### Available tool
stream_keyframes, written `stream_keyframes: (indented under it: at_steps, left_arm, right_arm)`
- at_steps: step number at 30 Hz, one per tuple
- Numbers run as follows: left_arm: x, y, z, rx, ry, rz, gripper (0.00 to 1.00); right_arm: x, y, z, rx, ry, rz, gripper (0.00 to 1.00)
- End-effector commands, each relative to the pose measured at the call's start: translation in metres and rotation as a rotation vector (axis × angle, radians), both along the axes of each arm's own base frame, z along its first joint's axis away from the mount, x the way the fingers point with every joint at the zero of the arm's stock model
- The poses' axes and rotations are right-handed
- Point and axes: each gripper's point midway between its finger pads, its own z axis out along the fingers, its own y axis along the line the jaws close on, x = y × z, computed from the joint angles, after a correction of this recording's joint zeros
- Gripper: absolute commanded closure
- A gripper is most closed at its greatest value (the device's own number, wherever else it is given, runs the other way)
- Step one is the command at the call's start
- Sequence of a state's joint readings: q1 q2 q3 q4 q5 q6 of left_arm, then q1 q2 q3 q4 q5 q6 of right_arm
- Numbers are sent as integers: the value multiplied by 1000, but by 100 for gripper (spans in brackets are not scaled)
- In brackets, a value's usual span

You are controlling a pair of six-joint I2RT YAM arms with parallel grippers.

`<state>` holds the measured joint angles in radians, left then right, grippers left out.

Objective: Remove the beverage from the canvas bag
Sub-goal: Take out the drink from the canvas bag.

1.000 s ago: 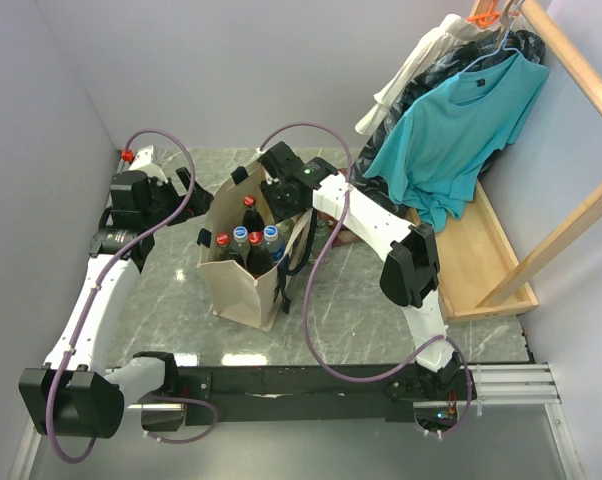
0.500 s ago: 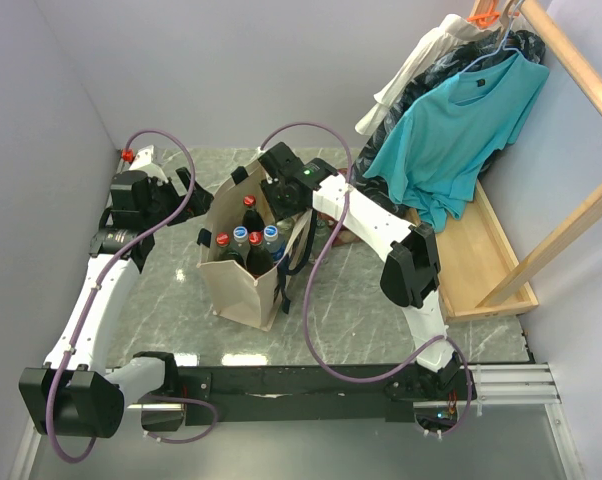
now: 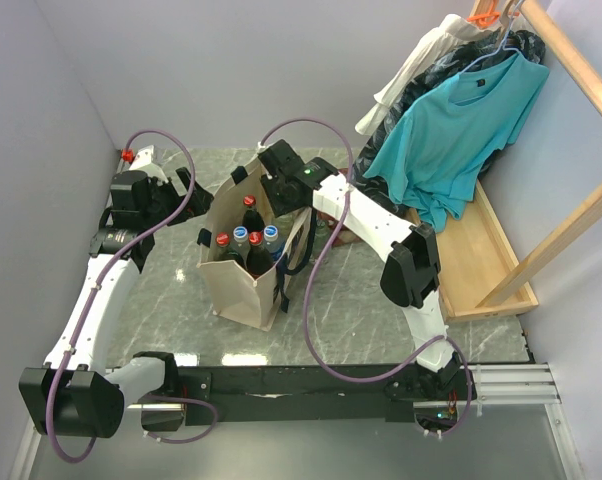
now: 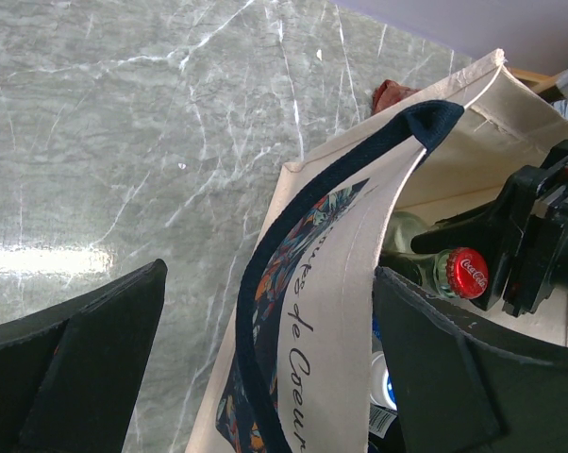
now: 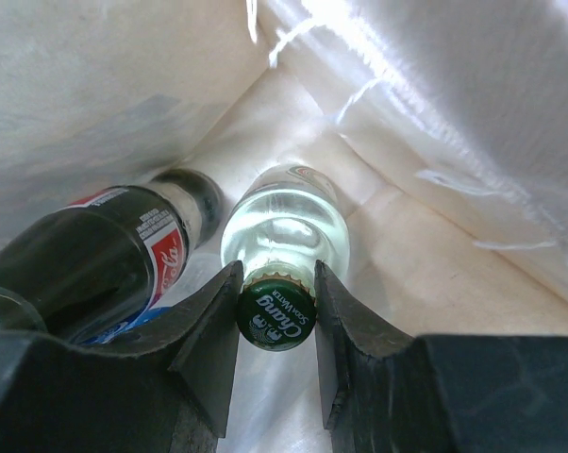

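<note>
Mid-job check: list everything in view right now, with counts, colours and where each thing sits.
canvas bag: one, beige with navy handles, upright mid-table.
green-capped bottle: one, clear glass, inside the bag.
red-capped bottles: three, dark, inside the bag.
blue-capped bottles: two, inside the bag.
T-shirt: one, teal, hanging at right rear.
wooden rack: one, pale wood, right of the table.
table: one, grey marble.
left claw: open, at the bag's left rim.
right claw: shut on the green-capped bottle's neck, inside the bag.
</note>
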<state>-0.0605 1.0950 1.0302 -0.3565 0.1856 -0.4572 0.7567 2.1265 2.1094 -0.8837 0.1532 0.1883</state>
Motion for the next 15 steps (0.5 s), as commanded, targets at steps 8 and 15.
stream_keyframes:
  at_steps: [8, 15]
  left_arm:
    - [3, -2, 5, 2, -30, -9, 4]
    - [3, -2, 4, 5, -28, -10, 4]
  right_arm:
    - [22, -1, 128, 187, -291, -37, 100]
    - [23, -4, 136, 184, -314, -37, 100]
